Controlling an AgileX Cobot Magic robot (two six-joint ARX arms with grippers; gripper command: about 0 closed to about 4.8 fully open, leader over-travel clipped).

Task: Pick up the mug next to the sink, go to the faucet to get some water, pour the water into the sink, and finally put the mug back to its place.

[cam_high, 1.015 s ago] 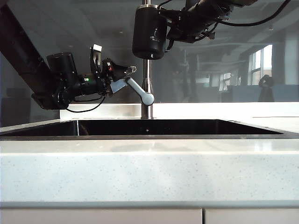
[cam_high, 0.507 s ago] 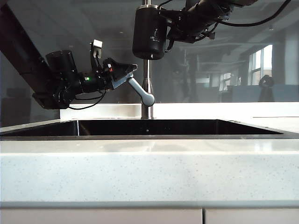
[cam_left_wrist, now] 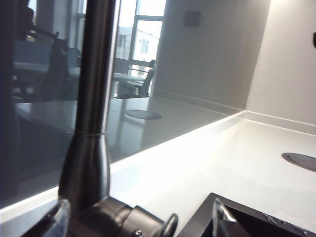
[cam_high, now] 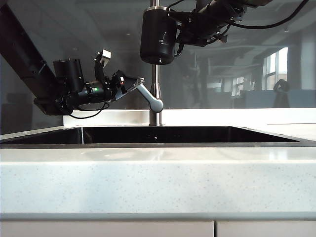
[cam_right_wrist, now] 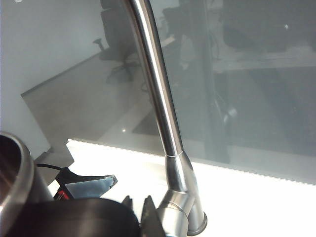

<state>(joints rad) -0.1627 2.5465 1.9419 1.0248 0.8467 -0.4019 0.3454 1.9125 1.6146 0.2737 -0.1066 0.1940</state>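
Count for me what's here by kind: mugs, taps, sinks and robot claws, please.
Mugs: 1, the black mug held high by the right gripper, shut on it.
Faucets: 1, the steel faucet, its lever between the open fingers of the left gripper.
Sinks: 1, the dark sink.
Grippers: 2.
Total: 5.

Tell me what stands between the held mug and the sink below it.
Nothing visible blocks it. The right claw holds the mug high at the faucet, above the sink. The left claw sits at the lever, off to the side.
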